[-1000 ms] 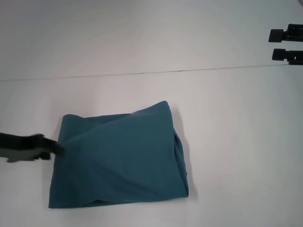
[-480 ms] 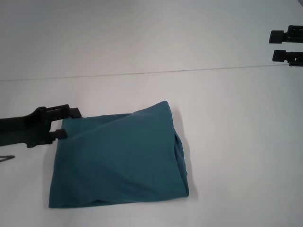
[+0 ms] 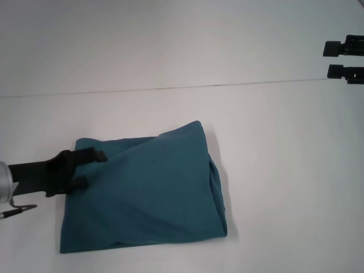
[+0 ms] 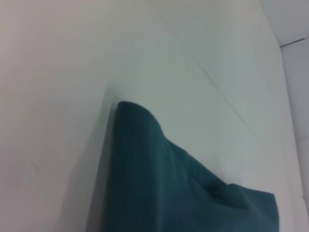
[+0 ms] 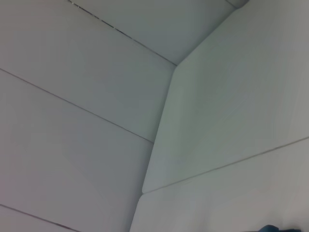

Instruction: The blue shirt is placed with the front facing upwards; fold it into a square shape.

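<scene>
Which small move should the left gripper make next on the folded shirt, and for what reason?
Probably close the left gripper, whose fingers are open, on the blue shirt at its left edge and pull outward: the far edge is slanted and bulging, not square. The right gripper is parked far right.

- Folded blue shirt (image 3: 145, 190) lies on the bench (image 3: 284, 170), left of centre, near the front.
- Left claw (image 3: 85, 169) over the shirt's left edge.
- Right claw (image 3: 341, 60) far right, behind, well apart from it.
</scene>
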`<state>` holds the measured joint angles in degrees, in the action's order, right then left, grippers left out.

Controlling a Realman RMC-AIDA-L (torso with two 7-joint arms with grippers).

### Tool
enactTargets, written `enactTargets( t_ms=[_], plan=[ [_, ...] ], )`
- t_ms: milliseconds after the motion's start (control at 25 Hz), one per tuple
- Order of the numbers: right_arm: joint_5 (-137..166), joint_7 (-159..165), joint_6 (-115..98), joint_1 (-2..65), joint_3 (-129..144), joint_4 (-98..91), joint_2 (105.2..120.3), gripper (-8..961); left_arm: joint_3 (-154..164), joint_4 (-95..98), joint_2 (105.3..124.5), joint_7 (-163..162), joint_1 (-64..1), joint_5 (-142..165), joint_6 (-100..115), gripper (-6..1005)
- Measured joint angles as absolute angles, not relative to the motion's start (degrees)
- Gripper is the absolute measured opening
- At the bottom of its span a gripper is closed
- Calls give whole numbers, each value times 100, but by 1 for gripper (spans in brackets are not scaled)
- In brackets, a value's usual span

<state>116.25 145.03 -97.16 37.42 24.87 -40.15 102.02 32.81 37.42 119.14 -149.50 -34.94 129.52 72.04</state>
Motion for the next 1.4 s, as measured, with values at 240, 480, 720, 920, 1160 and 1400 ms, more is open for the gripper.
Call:
enactTargets(
  t_ms=[240, 480, 720, 920, 1160, 1400],
  plan=[
    [11635, 14462, -9712, 3727, 2499, -4015, 10203, 748, 3328, 3814, 11926, -14847, -3509, 12838, 7275, 912],
    [11443, 13227, -9931, 3652, 2457, -4018, 10301, 749, 2910, 4548, 11881, -13657, -3228, 12374, 8811, 913],
    [10918, 10673, -10163, 3249, 2480, -4128, 10723, 744, 2844, 4945, 11904, -11024, -2781, 12467, 10226, 915],
    [11015, 9257, -10312, 2845, 2582, -4448, 11103, 737, 2737, 5110, 12058, -9926, -2402, 12430, 10368, 915],
    [11603, 8892, -10528, 2427, 2987, -5224, 11745, 729, 2737, 5078, 12111, -9733, -2290, 12456, 10624, 912],
    [11819, 8883, -10256, 2594, 3700, -4274, 11959, 730, 2962, 5028, 12221, -9230, -2133, 12483, 10760, 911]
  ],
)
